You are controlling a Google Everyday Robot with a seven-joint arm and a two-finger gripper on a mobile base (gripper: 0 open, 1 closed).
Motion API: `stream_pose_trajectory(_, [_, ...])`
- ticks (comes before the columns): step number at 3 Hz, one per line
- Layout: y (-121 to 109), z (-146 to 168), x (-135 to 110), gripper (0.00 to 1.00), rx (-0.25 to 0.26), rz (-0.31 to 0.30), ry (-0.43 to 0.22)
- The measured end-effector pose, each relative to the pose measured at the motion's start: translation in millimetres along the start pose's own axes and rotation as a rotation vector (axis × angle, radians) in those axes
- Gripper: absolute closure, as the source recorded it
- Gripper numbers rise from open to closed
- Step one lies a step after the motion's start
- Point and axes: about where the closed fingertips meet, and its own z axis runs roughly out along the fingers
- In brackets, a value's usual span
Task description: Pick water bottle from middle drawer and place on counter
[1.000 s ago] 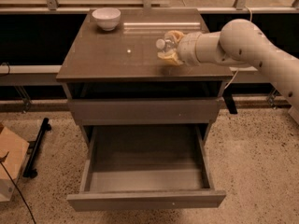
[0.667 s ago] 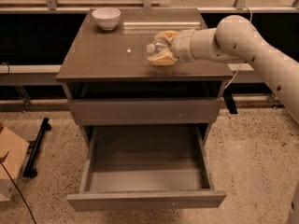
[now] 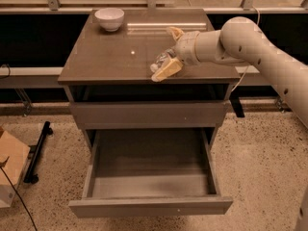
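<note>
Now the end effector (image 3: 163, 64), open beside the water bottle (image 3: 160, 61), has moved left along the table's (image 3: 106, 57) front edge; the middle drawer (image 3: 149, 170) gapes empty.

Your robot's white arm (image 3: 250, 44) reaches in from the right, forearm stretched leftward and angled slightly down. Your gripper (image 3: 167, 60) sits at its tip, one cream finger (image 3: 166, 70) low, the other raised behind.
</note>
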Motion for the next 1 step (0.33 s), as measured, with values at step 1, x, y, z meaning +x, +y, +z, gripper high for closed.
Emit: stream_pose_trajectory(1, [0.0,0.0,0.0,0.00,0.000,0.000,0.000])
